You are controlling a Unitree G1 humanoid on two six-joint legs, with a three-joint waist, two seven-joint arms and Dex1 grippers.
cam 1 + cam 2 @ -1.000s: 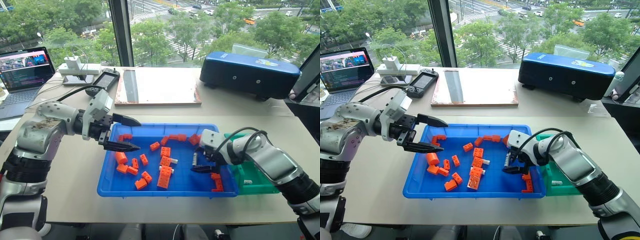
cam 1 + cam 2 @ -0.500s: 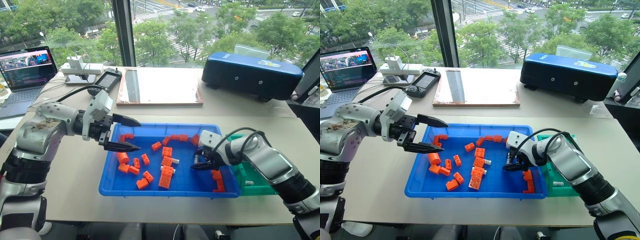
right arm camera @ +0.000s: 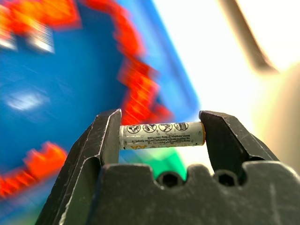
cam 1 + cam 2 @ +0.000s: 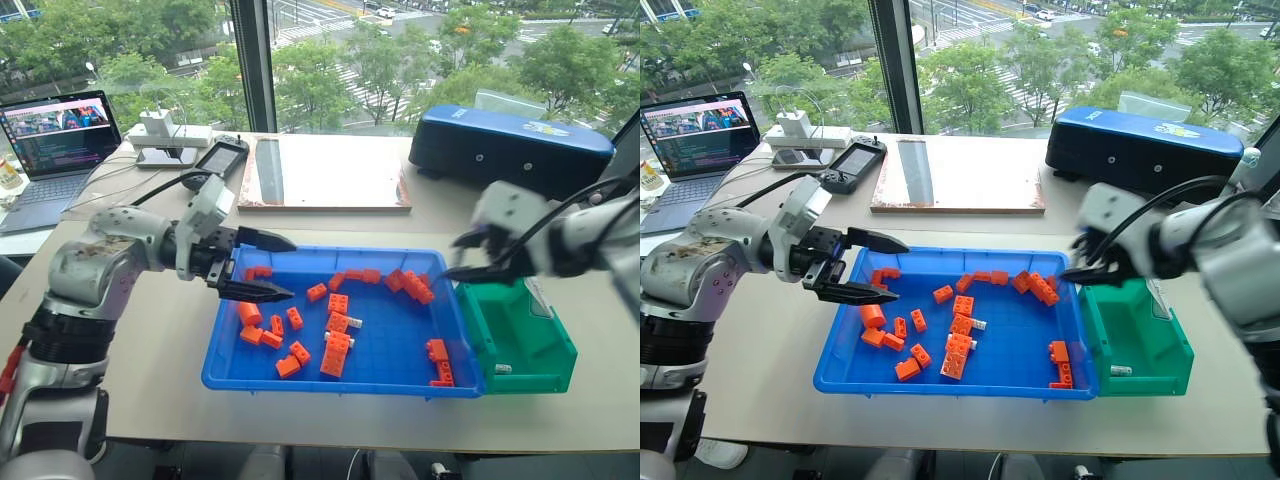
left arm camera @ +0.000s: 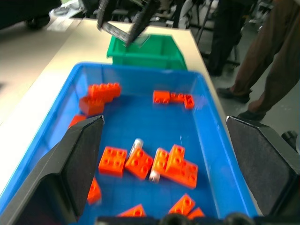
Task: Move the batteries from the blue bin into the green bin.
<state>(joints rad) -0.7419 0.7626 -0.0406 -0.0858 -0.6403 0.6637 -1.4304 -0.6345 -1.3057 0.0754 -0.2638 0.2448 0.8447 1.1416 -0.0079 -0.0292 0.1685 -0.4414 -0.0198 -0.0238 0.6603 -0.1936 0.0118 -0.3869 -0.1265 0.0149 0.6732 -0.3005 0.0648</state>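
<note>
Right hand (image 3: 161, 136) pinching a battery (image 3: 161, 135), now lifted from blue bin (image 4: 330, 375) to above green bin's (image 4: 540, 370) rim, left hand (image 4: 270, 268) spread over blue bin's left edge.

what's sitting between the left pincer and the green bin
The blue bin spans that stretch, holding orange bricks and a battery beside them, seen in both eye views, from the left pincer to the green bin.

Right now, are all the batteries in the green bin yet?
Not yet. One battery already lies in the green bin. The right gripper holds another battery end to end, up by the bin. At least two batteries are left among the orange bricks in the blue bin.
</note>
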